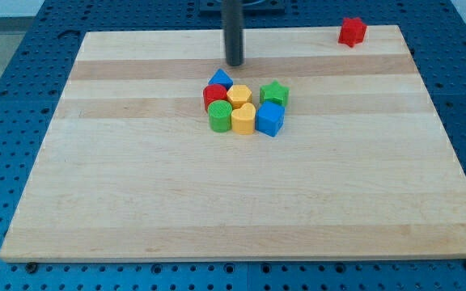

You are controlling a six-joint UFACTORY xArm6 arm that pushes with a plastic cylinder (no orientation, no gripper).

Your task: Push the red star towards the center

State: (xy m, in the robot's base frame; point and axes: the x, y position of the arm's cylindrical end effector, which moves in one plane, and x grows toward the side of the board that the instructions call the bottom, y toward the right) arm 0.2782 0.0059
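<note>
Red star (351,31) sits at the board's (120,202) top right corner, near the edge, well apart from everything else. My tip (234,63) is a bare rod w/ nothing to spread or pinch. It stands near the top edge, around mid-width, just above the blue triangular block (220,79) and apart from it. The cluster near centre also has a red block (213,95), 2 yellow blocks (239,96) (243,118), a green star (275,93), a green block (220,116) and a blue block (270,120).

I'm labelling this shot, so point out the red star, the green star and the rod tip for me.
red star (351,31), camera view, on its front face.
green star (274,93), camera view, on its top face.
my tip (234,63), camera view, at the rod's very end.
</note>
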